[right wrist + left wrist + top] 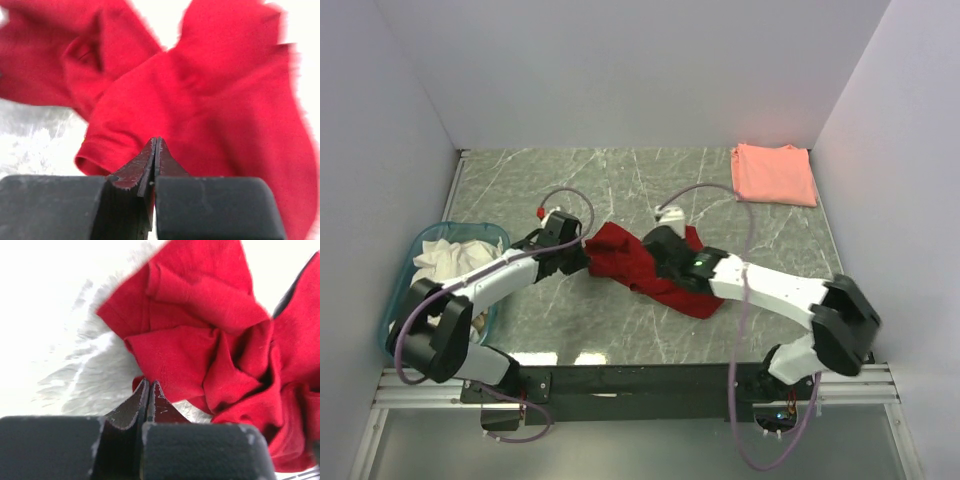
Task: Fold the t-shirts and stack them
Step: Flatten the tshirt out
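Note:
The deep red t-shirt [620,256] lies crumpled in the middle of the marble table, between my two arms. My left gripper [586,258] is at its left edge, jaws pressed together [149,383] on a fold of the red cloth [200,335]. My right gripper [655,245] sits on the shirt's right half, jaws likewise shut [156,140] with the red cloth [200,100] pinched at their tips. The salmon-pink t-shirt [775,172] lies folded flat in the far right corner, away from both grippers.
A blue basket [420,236] holding white cloth [450,258] stands at the left edge beside the left arm. White walls close the table at the back and both sides. Purple cables loop above both arms.

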Available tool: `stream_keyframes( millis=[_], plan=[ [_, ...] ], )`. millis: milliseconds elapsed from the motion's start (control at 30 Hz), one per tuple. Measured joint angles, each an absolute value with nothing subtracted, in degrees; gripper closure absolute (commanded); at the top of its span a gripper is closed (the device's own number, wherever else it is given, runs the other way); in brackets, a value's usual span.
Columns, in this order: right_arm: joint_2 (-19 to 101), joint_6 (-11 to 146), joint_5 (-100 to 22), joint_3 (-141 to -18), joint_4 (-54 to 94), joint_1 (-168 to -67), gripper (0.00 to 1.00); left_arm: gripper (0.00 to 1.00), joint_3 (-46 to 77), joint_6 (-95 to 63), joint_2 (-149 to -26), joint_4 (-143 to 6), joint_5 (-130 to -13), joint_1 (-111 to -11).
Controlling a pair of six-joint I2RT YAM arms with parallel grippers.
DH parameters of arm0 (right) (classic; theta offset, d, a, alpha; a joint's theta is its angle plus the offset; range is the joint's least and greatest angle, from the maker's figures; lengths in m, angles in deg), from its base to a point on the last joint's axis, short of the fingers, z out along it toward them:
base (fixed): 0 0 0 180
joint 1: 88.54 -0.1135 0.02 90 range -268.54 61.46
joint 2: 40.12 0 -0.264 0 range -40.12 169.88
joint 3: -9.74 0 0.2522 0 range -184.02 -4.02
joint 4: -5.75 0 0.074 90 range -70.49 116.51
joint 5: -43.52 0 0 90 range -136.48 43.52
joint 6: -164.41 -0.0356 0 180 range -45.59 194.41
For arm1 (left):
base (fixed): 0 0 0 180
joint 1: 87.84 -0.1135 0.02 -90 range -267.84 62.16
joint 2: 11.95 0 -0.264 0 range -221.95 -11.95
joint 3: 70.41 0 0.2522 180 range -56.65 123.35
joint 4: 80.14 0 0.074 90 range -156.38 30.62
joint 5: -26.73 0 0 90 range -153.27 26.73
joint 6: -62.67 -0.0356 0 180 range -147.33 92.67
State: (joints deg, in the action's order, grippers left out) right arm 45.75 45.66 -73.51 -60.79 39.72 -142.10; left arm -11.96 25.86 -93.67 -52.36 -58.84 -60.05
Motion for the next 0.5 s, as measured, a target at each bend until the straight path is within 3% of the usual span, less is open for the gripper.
stream_keyframes(
  millis=[233,333,367,500],
  plan=[
    [26.93,45.55,-70.34,-55.83,40.92,-133.71,0.98,0.99,-8.88,23.10,-84.18,-45.73,-56.72,-64.29],
    [22.27,45.79,-67.59,-55.41,40.77,-132.64,0.90,0.99,-7.29,22.12,-80.95,-44.01,-56.00,-65.12],
    [21.81,45.97,-66.47,-55.41,40.48,-132.73,0.82,0.99,-6.78,21.79,-80.09,-43.46,-55.76,-65.30],
    [25.09,46.40,-63.13,-55.44,38.43,-136.57,0.65,0.99,-6.48,21.11,-77.69,-41.25,-55.24,-66.33]
  ],
)
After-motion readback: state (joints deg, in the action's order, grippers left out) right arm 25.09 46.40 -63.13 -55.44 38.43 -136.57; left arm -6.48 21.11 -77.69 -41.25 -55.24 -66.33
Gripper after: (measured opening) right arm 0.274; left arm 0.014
